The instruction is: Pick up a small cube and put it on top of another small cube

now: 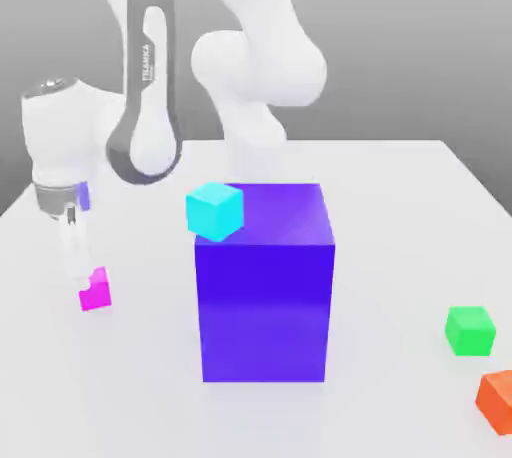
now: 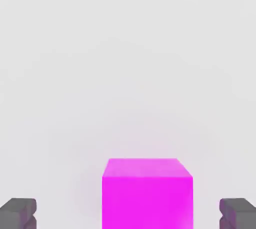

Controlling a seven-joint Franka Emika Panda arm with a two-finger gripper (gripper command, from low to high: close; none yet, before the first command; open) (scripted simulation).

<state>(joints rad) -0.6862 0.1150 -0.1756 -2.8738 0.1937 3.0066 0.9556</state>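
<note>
Magenta cube (image 2: 147,200) sits between wide-open jaws (image 2: 128,218); pre-grasp step. Next: lower slightly if needed, close.

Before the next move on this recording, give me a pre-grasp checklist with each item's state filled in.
1. Gripper open: ok, the fingers stand wide apart.
2. Magenta cube lies between the fingers' lines, with room on both sides: ok.
3. Fingers low enough to close on the cube's sides: cannot tell.
4. Green cube has nothing on top: ok.
5. Route to the green cube free at low height: not ok, the big blue block stands between, with the cyan cube higher up, so a raised path looks wiser.
</note>
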